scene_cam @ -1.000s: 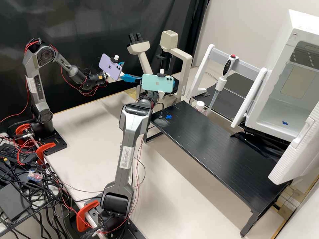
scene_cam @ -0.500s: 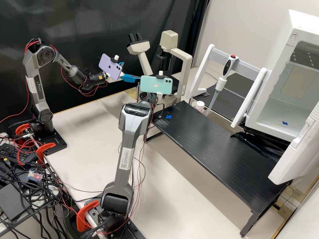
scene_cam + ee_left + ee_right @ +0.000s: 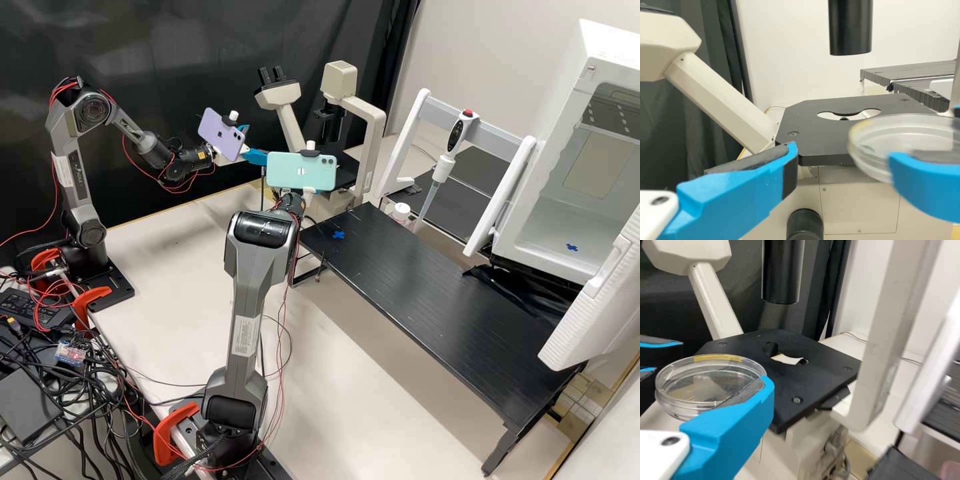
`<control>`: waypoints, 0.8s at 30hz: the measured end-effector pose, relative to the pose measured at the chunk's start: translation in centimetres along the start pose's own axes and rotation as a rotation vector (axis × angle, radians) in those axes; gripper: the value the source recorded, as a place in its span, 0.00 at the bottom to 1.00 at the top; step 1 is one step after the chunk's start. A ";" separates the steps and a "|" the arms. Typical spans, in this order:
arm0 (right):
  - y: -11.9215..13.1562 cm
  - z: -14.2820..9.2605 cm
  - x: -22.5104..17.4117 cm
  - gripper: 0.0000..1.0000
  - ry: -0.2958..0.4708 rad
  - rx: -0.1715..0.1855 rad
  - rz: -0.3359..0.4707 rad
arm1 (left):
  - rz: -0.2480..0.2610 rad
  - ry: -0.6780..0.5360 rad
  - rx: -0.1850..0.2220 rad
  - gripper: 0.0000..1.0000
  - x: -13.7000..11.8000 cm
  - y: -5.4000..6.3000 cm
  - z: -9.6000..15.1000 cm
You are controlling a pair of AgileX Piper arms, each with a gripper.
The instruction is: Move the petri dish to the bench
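- While the black bench [image 3: 433, 287] stands ready with its blue cross [image 3: 339, 235] in the foreground, the job in hand looks to be the carry; the next move calls for swinging the dish over the top, lowering it level (the cross is the likely target), then letting go.
- Farther in, the right gripper [image 3: 712, 382] appears clenched on the petri dish [image 3: 682, 392], a clear, shallow plate held nearly flat in the air. A slack grip or a sharp tilt could spill or drop it.
- Close by, the left gripper [image 3: 253, 143] is parted and grasping nothing. It probably has no part in the setting-down, though the right arm should clear it first, as a knock could jar the dish.
- At the back, the microscope [image 3: 375, 137] rises behind the pair, its dark stage [image 3: 825, 360] just beyond the dish, which seems clear of it.
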 end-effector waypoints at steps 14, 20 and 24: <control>1.9 4.4 -8.5 0.00 -0.051 0.005 0.161 | 0.000 0.000 0.000 1.00 0.0 0.0 0.0; 0.7 6.5 -11.8 0.00 -0.107 0.000 0.159 | 0.000 0.000 0.000 1.00 0.0 0.0 0.0; 0.1 7.4 -13.7 0.00 -0.112 -0.019 0.160 | 0.000 0.000 0.000 1.00 0.0 0.0 0.0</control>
